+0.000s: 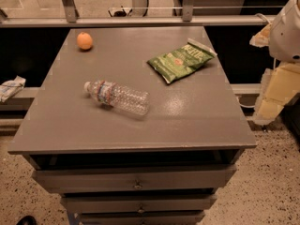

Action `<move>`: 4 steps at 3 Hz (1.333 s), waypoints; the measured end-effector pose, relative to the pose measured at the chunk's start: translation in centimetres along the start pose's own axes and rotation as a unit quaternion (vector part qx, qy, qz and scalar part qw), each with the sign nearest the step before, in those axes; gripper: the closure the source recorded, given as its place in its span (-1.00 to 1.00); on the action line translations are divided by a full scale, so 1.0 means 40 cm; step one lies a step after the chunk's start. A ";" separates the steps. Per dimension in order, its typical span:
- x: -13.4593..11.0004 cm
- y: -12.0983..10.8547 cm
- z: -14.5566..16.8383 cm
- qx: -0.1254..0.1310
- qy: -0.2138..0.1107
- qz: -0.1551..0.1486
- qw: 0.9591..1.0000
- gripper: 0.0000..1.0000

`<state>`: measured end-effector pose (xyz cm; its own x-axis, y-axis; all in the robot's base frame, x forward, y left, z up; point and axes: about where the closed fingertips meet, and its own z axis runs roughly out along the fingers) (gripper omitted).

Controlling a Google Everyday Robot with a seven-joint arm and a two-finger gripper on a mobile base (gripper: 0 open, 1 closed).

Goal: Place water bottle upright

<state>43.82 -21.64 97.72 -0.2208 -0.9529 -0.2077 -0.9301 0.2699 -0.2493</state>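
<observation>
The water bottle (118, 96) is a small clear ribbed bottle with a white cap and a blue-red-white label band. It lies on its side near the middle of the grey table top (187, 121), cap pointing left and slightly away. My gripper (276, 95) hangs off the right edge of the view, beyond the table's right side and well away from the bottle. It holds nothing that I can see.
A green chip bag (180, 60) lies flat at the back right of the table. An orange (85, 41) sits at the back left corner. The table has drawers (136, 178) below its front edge. A railing (140, 20) runs behind it.
</observation>
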 end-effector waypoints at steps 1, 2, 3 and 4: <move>0.000 0.000 0.000 0.000 0.000 0.000 1.000 -1.00; -0.002 -0.001 0.000 0.001 -0.003 0.001 1.000 -1.00; -0.080 0.002 0.025 -0.003 -0.033 0.014 0.999 -1.00; -0.212 0.002 0.077 -0.023 -0.047 0.036 0.998 -1.00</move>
<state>46.53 -13.10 96.54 -0.2617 -0.9133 -0.3121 -0.9253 0.3294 -0.1879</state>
